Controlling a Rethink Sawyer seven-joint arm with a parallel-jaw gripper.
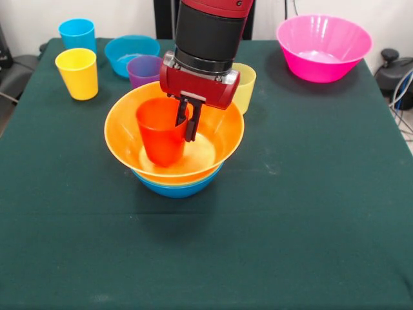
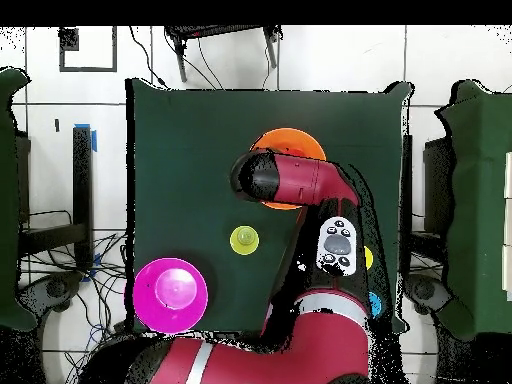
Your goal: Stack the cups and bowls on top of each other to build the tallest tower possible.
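The arm point(image 2: 300, 185) blocks most of the orange-yellow bowl point(image 2: 290, 140) from overhead, hiding the gripper and most of the orange cup. In the front view, the pale yellow-green cup point(image 1: 245, 87) peeks out behind the wrist, and the medium blue bowl point(image 1: 177, 187) shows only its lower edge.

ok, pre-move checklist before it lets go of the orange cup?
1. Orange cup inside the orange-yellow bowl: ok, held just over the bowl floor.
2. Gripper on the cup: ok, fingers straddle its right rim.
3. Grip released: not yet, jaws are closed on the wall.
4. Tower base: ok, orange-yellow bowl nested level in the blue bowl.
5. Retreat path: ok, purple cup and pale cup stand behind the bowl, apart from the gripper.
6. Next piece in reach: cannot tell.
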